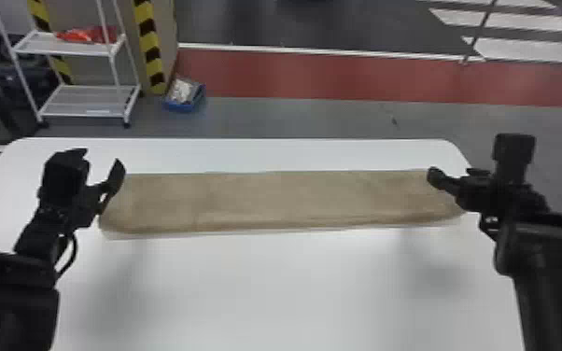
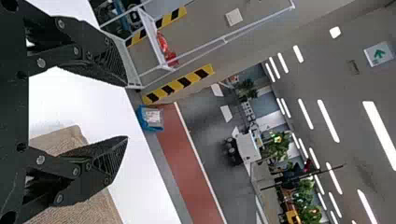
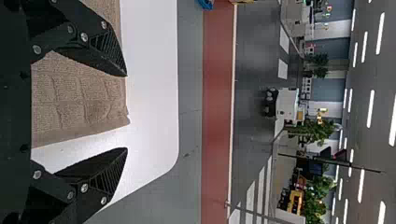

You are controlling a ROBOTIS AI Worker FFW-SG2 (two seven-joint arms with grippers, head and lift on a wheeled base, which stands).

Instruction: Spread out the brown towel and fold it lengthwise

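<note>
Head view: white table [image 1: 266,289] crossed by brown towel [image 1: 270,198]

The long axis is laid from nine to three o'clock. The nine-o'clock end is best reached by the left gripper [image 2: 127,111], the three-o'clock end by the right gripper [image 3: 126,112]; both are spread wide, nothing gripped.

1. Worktop [image 1: 270,289]: near edge cut off by head view's bottom.
2. Brown towel [image 1: 275,200]: far corners partly hidden behind left hand [image 1: 99,158] and right hand [image 1: 455,173], head view.
3. Left arm [image 1: 9,298], right arm [image 1: 555,280]: cut off, head view.
4. Blue box [image 1: 179,107]: contents too small to tell.
5. Red item [image 1: 91,35]: kind unclear.
</note>
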